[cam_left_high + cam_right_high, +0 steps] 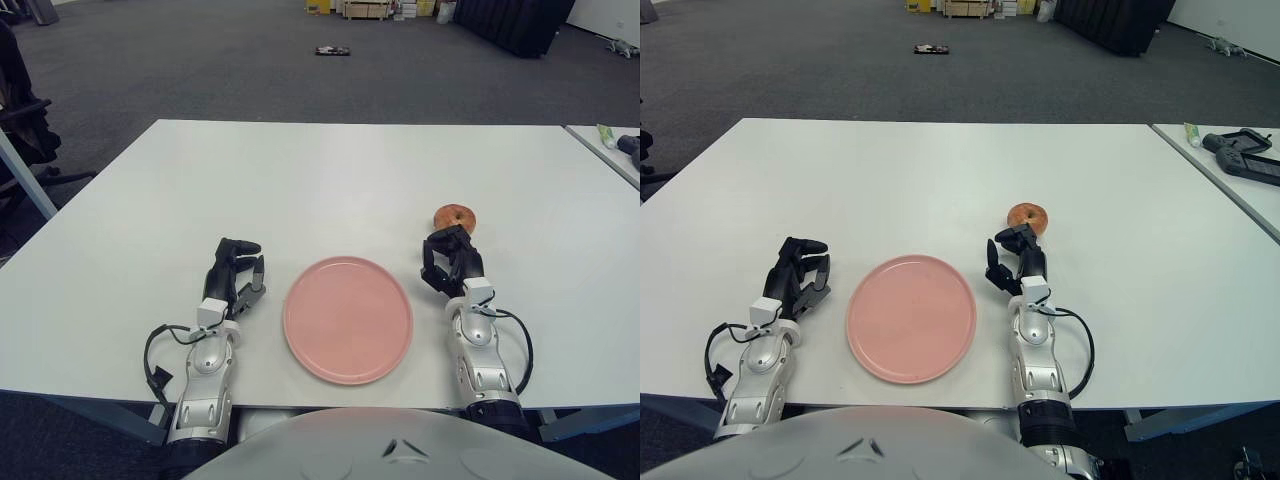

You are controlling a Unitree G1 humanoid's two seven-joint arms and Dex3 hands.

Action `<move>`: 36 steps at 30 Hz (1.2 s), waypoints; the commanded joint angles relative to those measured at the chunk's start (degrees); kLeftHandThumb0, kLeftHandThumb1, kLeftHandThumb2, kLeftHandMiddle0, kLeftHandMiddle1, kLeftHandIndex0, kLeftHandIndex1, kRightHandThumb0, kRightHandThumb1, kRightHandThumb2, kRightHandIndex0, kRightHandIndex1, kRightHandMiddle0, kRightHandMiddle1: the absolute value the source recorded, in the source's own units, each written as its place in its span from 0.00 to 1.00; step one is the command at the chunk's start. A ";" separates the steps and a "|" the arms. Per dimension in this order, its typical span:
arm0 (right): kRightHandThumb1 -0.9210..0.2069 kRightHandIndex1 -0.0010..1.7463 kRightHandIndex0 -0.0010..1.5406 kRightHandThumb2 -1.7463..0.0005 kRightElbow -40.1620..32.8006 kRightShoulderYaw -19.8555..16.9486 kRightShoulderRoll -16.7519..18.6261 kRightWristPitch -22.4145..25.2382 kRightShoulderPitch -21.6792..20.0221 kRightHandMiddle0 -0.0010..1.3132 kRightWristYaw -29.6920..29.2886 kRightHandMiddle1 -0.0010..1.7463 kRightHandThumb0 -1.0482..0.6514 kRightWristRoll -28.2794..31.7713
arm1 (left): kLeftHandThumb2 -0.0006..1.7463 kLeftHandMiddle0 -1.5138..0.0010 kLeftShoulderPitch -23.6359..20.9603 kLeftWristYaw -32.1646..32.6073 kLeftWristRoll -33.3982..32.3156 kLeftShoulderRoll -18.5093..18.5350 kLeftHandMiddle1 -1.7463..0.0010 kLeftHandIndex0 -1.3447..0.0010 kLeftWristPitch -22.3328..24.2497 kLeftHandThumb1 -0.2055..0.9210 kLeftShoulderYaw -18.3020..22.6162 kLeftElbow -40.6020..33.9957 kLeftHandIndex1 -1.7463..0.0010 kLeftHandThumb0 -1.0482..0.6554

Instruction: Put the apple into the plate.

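Observation:
A reddish apple point(455, 216) stands on the white table point(330, 180), to the right of a round pink plate point(348, 318) and a little farther back. My right hand point(450, 262) lies just in front of the apple, fingers spread and holding nothing, fingertips close to the fruit but apart from it. My left hand point(236, 270) rests on the table to the left of the plate, fingers relaxed and empty. The plate holds nothing.
A second table point(1230, 165) at the right edge carries a dark device point(1245, 155) and a small tube point(1192, 133). A black chair point(25, 130) stands at the far left. Boxes and a small object lie on the floor far behind.

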 commanded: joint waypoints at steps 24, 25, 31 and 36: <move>0.20 0.80 0.39 0.52 -2.09 0.63 -0.89 -4.04 -0.63 0.25 -1.58 1.00 0.39 -2.44 | 0.40 0.66 0.42 0.39 0.46 -0.71 0.14 0.80 0.16 0.89 -0.27 0.50 0.00 0.40; 0.20 0.80 0.39 0.52 -2.08 0.72 -0.99 -4.69 -0.77 0.25 -1.84 1.00 0.39 -2.84 | 0.40 0.66 0.41 0.35 0.41 -0.72 0.14 0.80 0.12 0.89 -0.26 0.51 0.00 0.40; 0.12 0.77 0.38 0.59 -4.75 2.22 -1.51 -10.40 -1.04 0.21 -3.96 1.00 0.40 -7.26 | 0.40 0.66 0.39 0.19 0.14 -0.81 0.15 0.80 0.46 0.89 -0.24 0.26 0.00 0.40; 0.04 0.75 0.36 0.67 -5.71 3.19 -3.19 -13.64 -1.09 0.17 -4.63 1.00 0.41 -10.78 | 0.41 0.66 0.41 0.36 0.38 -0.91 0.15 0.80 0.99 0.88 -0.34 0.03 0.00 0.40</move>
